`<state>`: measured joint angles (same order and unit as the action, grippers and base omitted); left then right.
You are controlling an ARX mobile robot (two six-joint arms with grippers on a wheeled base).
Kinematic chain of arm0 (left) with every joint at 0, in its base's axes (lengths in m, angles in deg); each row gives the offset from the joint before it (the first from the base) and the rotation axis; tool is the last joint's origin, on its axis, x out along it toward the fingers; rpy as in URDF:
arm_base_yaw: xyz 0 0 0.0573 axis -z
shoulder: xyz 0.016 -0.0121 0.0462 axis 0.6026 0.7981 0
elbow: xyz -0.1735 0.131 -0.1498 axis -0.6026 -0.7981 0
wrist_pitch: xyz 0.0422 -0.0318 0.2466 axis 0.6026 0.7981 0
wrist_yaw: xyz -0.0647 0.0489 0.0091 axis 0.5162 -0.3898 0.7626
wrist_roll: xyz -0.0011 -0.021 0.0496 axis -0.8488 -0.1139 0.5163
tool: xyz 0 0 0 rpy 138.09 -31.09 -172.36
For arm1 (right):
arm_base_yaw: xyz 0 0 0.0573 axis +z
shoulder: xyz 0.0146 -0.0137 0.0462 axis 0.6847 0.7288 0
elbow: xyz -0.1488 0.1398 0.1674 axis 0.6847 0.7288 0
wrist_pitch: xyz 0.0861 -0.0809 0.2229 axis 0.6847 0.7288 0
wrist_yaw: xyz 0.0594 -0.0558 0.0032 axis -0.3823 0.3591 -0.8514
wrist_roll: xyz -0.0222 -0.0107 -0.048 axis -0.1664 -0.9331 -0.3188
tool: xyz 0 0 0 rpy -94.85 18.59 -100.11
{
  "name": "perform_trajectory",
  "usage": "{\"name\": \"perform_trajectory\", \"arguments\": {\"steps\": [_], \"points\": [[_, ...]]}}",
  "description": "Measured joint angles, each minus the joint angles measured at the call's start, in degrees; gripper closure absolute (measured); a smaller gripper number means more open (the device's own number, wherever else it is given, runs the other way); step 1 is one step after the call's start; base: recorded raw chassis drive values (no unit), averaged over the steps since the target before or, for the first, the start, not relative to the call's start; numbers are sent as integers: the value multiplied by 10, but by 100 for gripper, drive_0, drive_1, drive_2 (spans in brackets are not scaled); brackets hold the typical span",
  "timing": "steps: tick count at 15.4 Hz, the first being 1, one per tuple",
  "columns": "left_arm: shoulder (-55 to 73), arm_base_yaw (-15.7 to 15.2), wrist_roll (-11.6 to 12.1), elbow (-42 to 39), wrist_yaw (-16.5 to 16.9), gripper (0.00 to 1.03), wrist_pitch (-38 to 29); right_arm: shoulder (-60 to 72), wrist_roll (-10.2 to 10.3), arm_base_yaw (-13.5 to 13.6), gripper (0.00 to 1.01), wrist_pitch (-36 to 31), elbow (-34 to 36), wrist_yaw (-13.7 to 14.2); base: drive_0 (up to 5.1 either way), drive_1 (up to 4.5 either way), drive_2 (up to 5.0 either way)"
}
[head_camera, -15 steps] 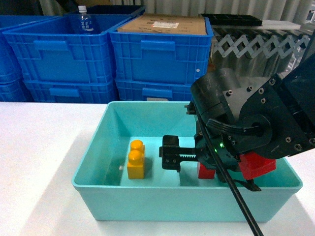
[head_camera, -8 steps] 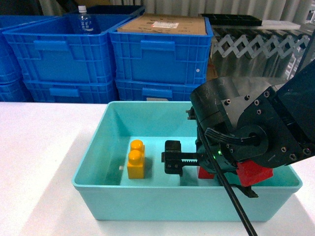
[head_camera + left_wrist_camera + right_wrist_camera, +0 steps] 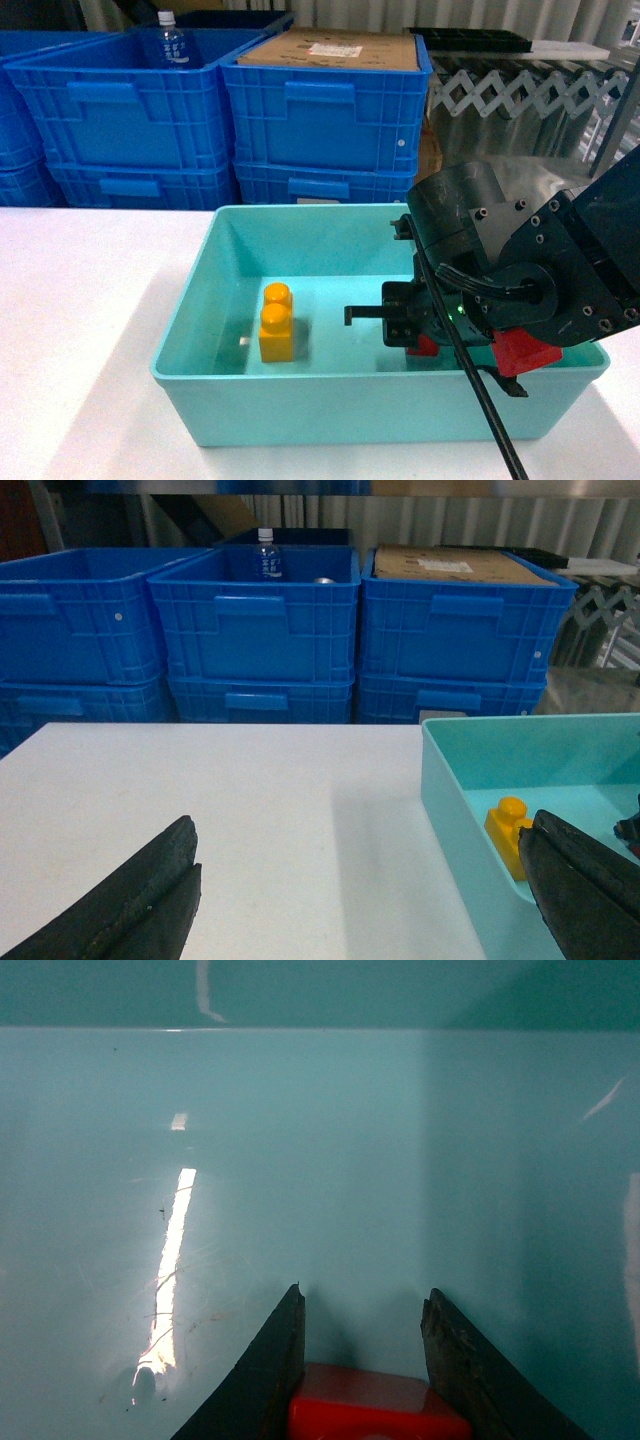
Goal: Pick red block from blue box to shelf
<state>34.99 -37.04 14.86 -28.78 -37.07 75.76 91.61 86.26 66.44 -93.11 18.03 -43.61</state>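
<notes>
2 jaws of your right gripper (image 3: pixel 362 1345) grasp the red block (image 3: pixel 375 1412), seemingly ready to lift; your left gripper (image 3: pixel 350 900) idles released.

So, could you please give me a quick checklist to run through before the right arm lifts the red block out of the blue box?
1. Red block sits between the right tool's fingers: ok.
2. Fingers pressing firmly on the block: cannot tell; they touch its sides in the wrist view.
3. Yellow brick clear of the right tool: ok, it stands apart to the side.
4. Lift path past the blue box's rim: ok, nothing above it.
5. Left tool out of the way: ok, open, outside the box.
6. Shelf spot free: cannot tell.
</notes>
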Motion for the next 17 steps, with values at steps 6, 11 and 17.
{"name": "perform_trajectory", "arguments": {"steps": [6, 11, 17], "points": [[0, 0, 0, 0, 0, 5, 0, -26, -37, 4, 72, -28, 38, -19, 0, 0, 0], [0, 0, 0, 0, 0, 5, 0, -80, -75, 3, 72, -36, 41, -35, 0, 0, 0], [0, 0, 0, 0, 0, 5, 0, -144, -97, 8, 72, -20, 50, -58, 0, 0, 0]]}}
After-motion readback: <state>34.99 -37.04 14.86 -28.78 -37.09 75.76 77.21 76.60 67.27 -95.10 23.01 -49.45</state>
